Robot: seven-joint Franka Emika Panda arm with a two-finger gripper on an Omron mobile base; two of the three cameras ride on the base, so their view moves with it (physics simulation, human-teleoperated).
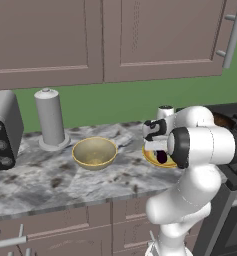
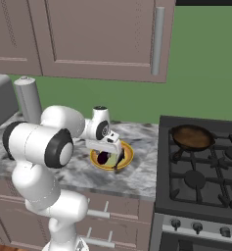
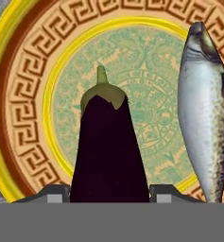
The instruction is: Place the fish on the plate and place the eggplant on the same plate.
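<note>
The eggplant (image 3: 108,151) stood directly between the two dark fingertips (image 3: 56,194), its green stem end pointing away from the gripper (image 3: 108,194). Whether the tips pressed its sides could not be told. The fish (image 3: 205,113) lay just to the gripper's right, alongside the eggplant. Both were over the plate (image 3: 23,118), with its patterned orange rim and pale green centre.

The dark purple eggplant (image 3: 108,151) and the long silvery fish (image 3: 205,113) lie side by side on the round plate with the orange-yellow rim (image 3: 23,118), the deep tan bowl (image 1: 94,152) to its left on the grey marble counter (image 1: 45,180)
</note>
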